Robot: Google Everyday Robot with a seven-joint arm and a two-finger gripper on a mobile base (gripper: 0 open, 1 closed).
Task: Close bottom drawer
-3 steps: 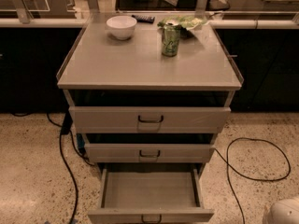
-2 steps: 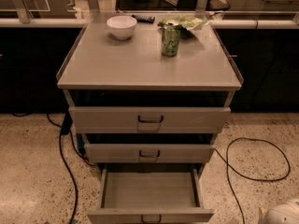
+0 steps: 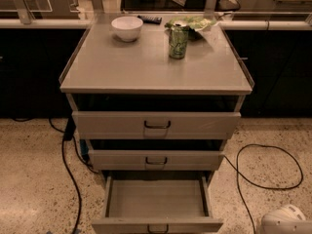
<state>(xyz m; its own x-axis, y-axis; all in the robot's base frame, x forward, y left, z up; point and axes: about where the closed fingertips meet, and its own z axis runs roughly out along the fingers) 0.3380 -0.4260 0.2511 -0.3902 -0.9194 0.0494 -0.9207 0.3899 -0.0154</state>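
Cabinet: we see a grey-beige metal three-drawer cabinet standing on a speckled terrazzo floor, with its back to a dark counter front.
Bottom drawer: the grey-beige metal bottom drawer is pulled well out towards the camera, and we see its bare inner floor between the two side walls. Its front panel lies along the lower edge of the view.
Drawer handle: the small dark loop handle sits mid-front on the bottom drawer and is partly cut off by the frame edge.
Middle drawer: the medium-width grey drawer stands slightly out from the cabinet body.
Top drawer: the widest grey drawer, which has the larger handle, also stands slightly out.
Gripper: the gripper is at the lower right corner, low over the floor, to the right of the bottom drawer and apart from it. Only a white rounded housing shows, so we cannot tell how far open it is or whether it has hold of anything.
Cabinet top: a white round bowl is at the rear left and an upright green drink can is at the rear right. A crumpled green bag lies just behind the can.
Cables: one black cable runs along the floor on the left, and a looped black cable lies on the right.
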